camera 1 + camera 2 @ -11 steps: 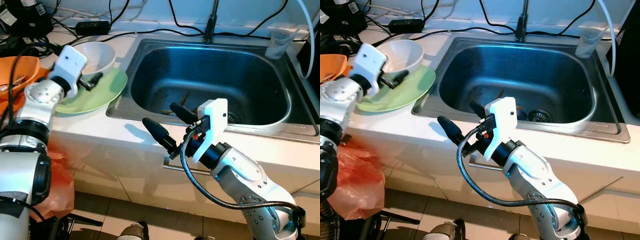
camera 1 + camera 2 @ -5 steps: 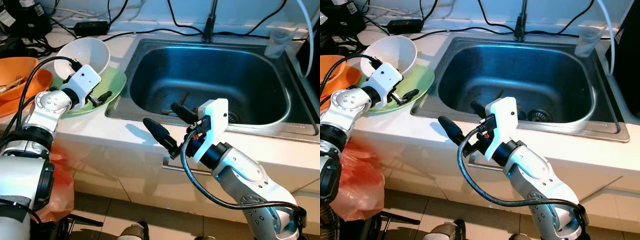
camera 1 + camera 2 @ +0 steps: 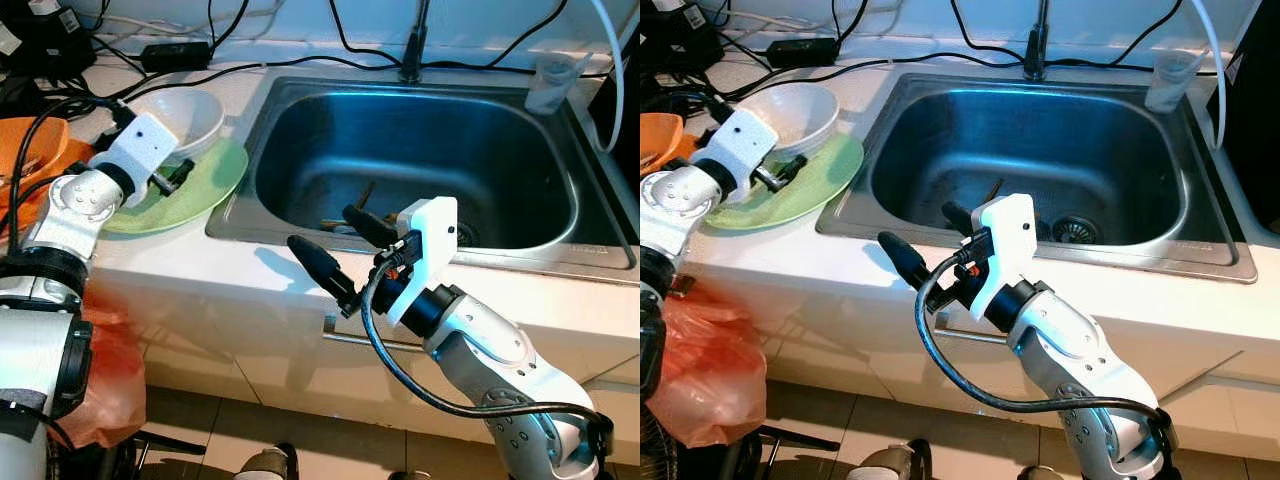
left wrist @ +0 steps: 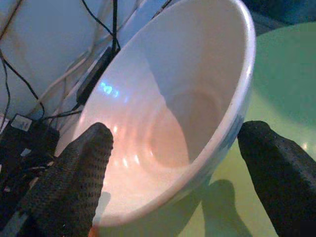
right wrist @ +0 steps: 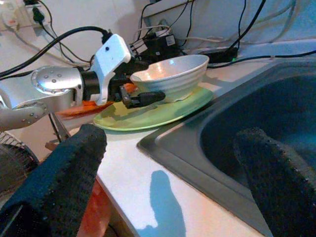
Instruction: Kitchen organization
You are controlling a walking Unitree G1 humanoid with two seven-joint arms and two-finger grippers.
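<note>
White bowl [image 3: 190,115] sits on the green plate [image 3: 205,185], left of the sink [image 3: 420,150]. Left gripper [image 3: 172,176] reaches in low, fingers spread either side of the bowl, not clamped. Right gripper [image 3: 340,245] hovers open over the sink's near edge. No legible writing.

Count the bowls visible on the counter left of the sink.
2. A white ceramic bowl sits on the green plate between the left gripper fingers; an orange bowl sits further left, partly hidden.

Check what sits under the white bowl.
The white bowl rests on a green plate on the counter; the plate's middle beneath it is covered. The left claw straddles the bowl, open.
</note>
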